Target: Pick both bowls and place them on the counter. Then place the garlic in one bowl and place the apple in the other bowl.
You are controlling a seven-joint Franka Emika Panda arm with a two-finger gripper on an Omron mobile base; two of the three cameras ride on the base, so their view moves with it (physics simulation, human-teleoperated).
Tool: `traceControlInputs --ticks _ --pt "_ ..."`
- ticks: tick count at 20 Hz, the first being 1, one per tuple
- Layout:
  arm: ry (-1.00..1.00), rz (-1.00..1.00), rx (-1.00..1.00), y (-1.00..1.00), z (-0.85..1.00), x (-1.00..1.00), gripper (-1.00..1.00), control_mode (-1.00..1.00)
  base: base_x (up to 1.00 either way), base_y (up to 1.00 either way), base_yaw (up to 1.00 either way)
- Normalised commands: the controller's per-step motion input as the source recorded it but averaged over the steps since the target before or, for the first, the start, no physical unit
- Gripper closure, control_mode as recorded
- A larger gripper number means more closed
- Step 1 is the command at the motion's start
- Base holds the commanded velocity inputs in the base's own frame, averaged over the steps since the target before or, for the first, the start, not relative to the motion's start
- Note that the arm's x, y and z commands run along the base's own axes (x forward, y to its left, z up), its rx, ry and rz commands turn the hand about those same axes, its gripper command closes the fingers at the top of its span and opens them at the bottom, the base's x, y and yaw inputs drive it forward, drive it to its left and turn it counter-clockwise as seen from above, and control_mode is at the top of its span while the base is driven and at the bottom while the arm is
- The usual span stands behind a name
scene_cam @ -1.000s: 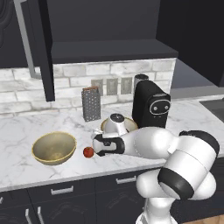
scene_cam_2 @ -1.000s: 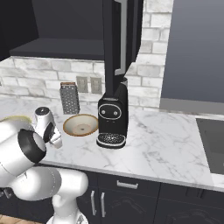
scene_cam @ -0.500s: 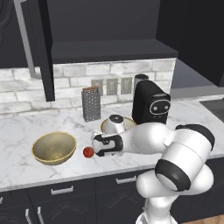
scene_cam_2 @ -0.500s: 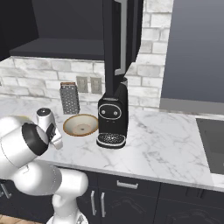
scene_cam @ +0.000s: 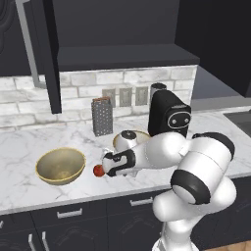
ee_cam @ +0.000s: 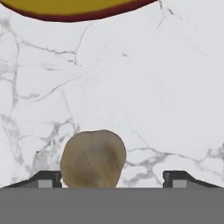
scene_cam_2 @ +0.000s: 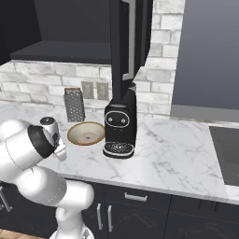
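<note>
My elbow has been swinging in. Now my claw (ee_cam: 111,179) is straddling the garlic (ee_cam: 92,158) on the tabletop (ee_cam: 166,87), tips wide. Garlic's sitting off-centre, so I'm judging: centre up, then squeeze gently.

Your arm (scene_cam: 196,171) is built of glossy white, rounded shells, bulging like stacked capsules from a white column at the base. A wide black band rings the big joint near the shoulder, and another dark ring shows on the white link in the right base view. The wrist ends in a black-and-white hand block with a round white cap above it.
</note>
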Motion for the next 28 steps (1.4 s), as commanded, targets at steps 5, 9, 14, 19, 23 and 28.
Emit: traceControlInputs --ticks 5,9,14,19,23,28 --pt "0.00 0.00 0.00 0.00 -0.05 0.02 1.00 -1.00 0.00 0.00 0.00" --pt "0.00 0.00 0.00 0.00 -0.05 0.04 1.00 -1.00 0.00 0.00 0.00" --pt "0.00 0.00 0.00 0.00 -0.02 0.02 1.00 -1.00 0.00 0.00 0.00" --pt "0.00 -0.01 0.00 0.00 0.04 -0.04 1.00 -1.00 0.00 0.00 0.00" --pt "-0.03 -0.04 0.00 -0.05 0.24 -0.11 1.00 -1.00 0.00 0.00 0.00" --pt "-0.02 -0.06 0.00 -0.09 0.38 -0.04 1.00 -1.00 0.00 0.00 0.00"
